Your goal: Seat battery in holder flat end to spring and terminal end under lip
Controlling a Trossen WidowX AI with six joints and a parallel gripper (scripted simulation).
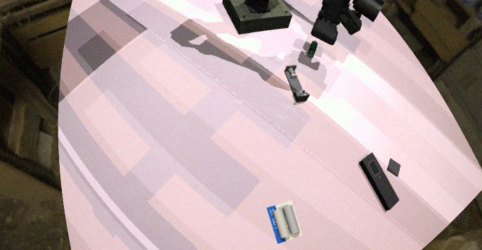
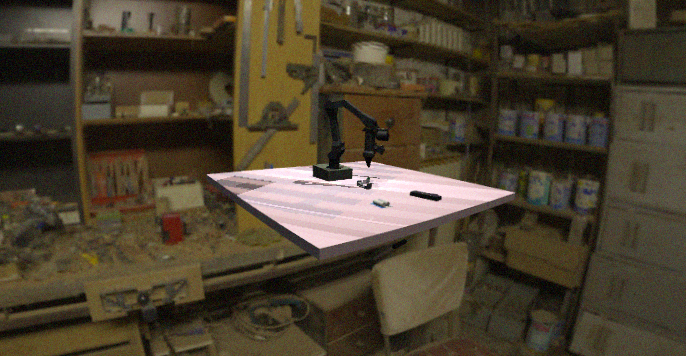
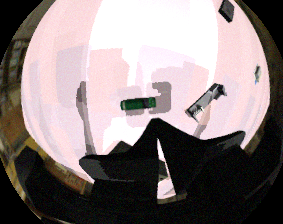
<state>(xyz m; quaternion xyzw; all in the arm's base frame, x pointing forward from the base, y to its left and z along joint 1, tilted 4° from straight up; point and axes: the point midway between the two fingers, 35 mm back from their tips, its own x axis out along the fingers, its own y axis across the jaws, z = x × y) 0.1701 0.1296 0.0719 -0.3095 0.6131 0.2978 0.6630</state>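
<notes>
The green battery (image 1: 312,49) (image 3: 138,103) appears to lie on its side on the table, beside the spring end of the holder and apart from it. The holder (image 1: 296,84) (image 2: 364,185) (image 3: 206,102) is dark and its cradle is empty. Its coiled spring (image 1: 291,71) is at the end toward the arm base, and the lip end (image 1: 302,95) is at the other end. My gripper (image 1: 324,39) (image 2: 368,164) (image 3: 154,121) is shut with nothing between the fingers. It hangs above the table near the battery, not touching it or the holder.
A black remote (image 1: 381,184) (image 2: 425,196) lies farther out, with a small dark square cover (image 1: 393,167) beside it. A blue and white card with two pale batteries (image 1: 289,221) (image 2: 381,203) lies toward the front. The arm base (image 1: 260,22) (image 2: 332,172) stands behind the holder.
</notes>
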